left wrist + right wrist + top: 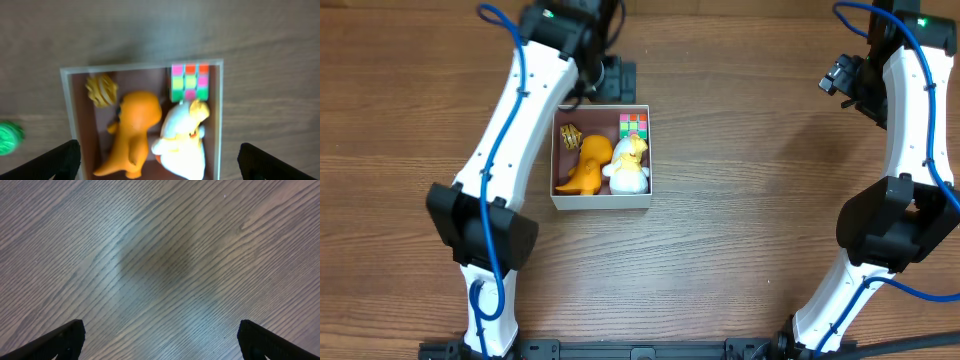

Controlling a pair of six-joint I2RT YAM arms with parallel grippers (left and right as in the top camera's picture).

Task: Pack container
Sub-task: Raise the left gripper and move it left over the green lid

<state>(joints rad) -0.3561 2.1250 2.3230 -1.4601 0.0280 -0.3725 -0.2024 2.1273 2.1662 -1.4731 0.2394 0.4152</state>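
Toys are filling the container [605,202], which is sitting on the table [750,180] between the 2 arms, nearer the left one. 4 things are lying inside it. A colourful cube puzzle [633,124] is sitting in the container's far right corner, and a small yellow toy [570,137] is taking the far left corner. An orange dinosaur [588,165] is stretching down the container's left half, and a white and yellow duck [628,166] is lying against it in the right half. The 2 long toys are running parallel with the walls, which is probably what is letting both lie flat on the brown floor. The 2 small ones are using the corners left over.

The left gripper [608,72] is hanging by the container's far wall. In its wrist view the gripper [157,159] is standing wide open with nothing between its jaws. Its fingers [60,160] are showing on either side of the dinosaur [132,132] and the duck [182,137], touching neither. The right gripper [160,337] is gaping just as wide and carrying nothing. It is hovering over bare wood well to the right of the container, seemingly keeping clear of the packing.

A round green thing [9,137] is lying on the table just outside the container's left wall [65,110], too blurred to identify. If it is another toy, the packing is not yet finished, and the strip of floor left of the dinosaur looks like the likeliest room for it.
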